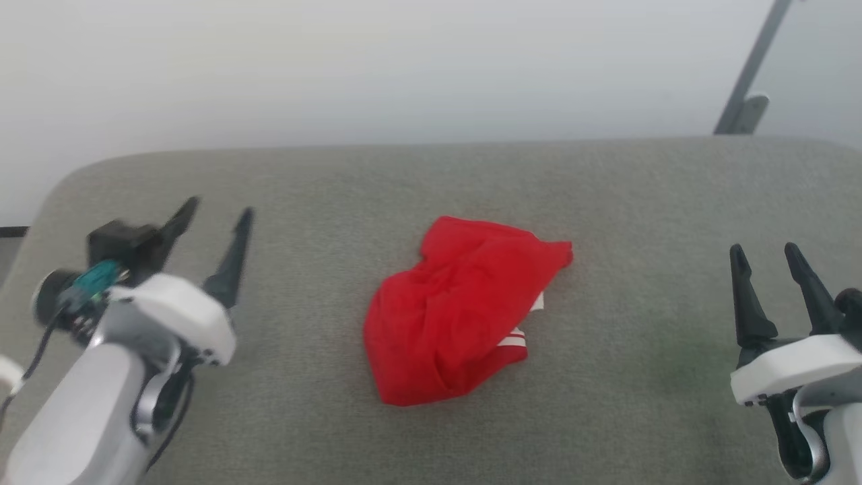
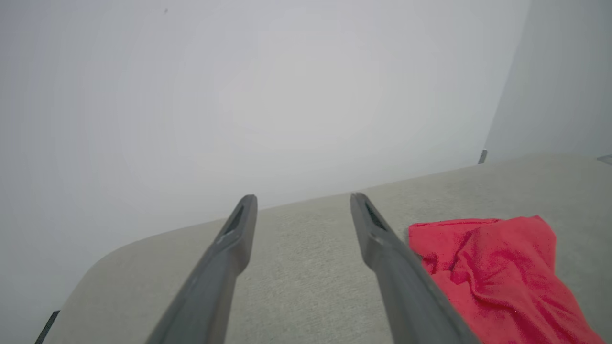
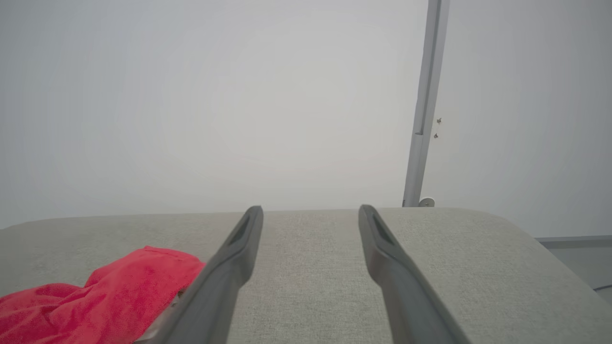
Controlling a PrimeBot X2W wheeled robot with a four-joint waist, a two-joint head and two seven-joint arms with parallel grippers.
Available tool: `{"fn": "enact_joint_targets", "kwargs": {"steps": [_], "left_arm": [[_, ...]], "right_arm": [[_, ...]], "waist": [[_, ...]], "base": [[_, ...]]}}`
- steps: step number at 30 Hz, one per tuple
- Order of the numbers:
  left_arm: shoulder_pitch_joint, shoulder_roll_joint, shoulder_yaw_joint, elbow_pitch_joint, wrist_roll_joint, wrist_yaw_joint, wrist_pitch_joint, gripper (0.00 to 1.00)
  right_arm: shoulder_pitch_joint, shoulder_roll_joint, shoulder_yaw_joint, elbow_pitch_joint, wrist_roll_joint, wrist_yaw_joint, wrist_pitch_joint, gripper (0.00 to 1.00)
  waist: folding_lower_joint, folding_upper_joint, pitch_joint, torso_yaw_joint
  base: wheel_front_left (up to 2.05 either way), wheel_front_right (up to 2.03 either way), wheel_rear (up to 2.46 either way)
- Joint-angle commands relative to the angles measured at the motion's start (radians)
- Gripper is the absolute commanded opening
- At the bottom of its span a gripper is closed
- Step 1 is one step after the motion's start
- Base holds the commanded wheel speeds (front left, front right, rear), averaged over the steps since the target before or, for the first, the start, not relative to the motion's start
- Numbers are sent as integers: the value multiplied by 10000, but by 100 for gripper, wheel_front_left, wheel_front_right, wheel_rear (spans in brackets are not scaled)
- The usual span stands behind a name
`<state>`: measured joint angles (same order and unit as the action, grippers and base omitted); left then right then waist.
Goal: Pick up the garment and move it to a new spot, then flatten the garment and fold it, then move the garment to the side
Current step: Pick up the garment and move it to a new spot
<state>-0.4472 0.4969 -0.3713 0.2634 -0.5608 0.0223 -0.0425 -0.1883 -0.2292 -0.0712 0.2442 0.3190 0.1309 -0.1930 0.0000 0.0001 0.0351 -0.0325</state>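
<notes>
Garment [image 1: 458,310] as we see it from the head, a red shirt crumpled into a loose, wrinkled heap, white red-striped trim peeping out at its right edge, lying near the middle of the grey fabric-covered table [image 1: 606,188] before us

The left gripper [image 1: 219,207] and right gripper [image 1: 764,248] bear long tapered black fingers [image 1: 229,263] on glossy white wrist shells [image 1: 172,313]; pale grey forearm [image 1: 74,417], black cable [image 1: 32,360], teal connector [image 1: 94,277]
</notes>
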Motion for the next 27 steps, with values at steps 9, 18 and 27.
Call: {"fn": "enact_joint_targets", "kwargs": {"steps": [9, 18, 27], "left_arm": [[1663, 510, 955, 280, -393, 432, -1459, 100], [2893, 676, 1593, 393, -849, 479, -1983, 100], [3797, 682, 2265, -8, -1054, 558, -2176, 100]], "right_arm": [[510, -37, -201, -31, -158, -3, -15, 100], [786, 10, -314, -285, -214, -3, 94, 100], [958, 100, -404, -547, -203, -3, 220, 100]], "waist": [[0, -1, -556, 702], [0, -1, -648, 842], [0, -1, -629, 886]], "base": [[0, 0, 0], [0, 0, 0], [0, 0, 0]]}}
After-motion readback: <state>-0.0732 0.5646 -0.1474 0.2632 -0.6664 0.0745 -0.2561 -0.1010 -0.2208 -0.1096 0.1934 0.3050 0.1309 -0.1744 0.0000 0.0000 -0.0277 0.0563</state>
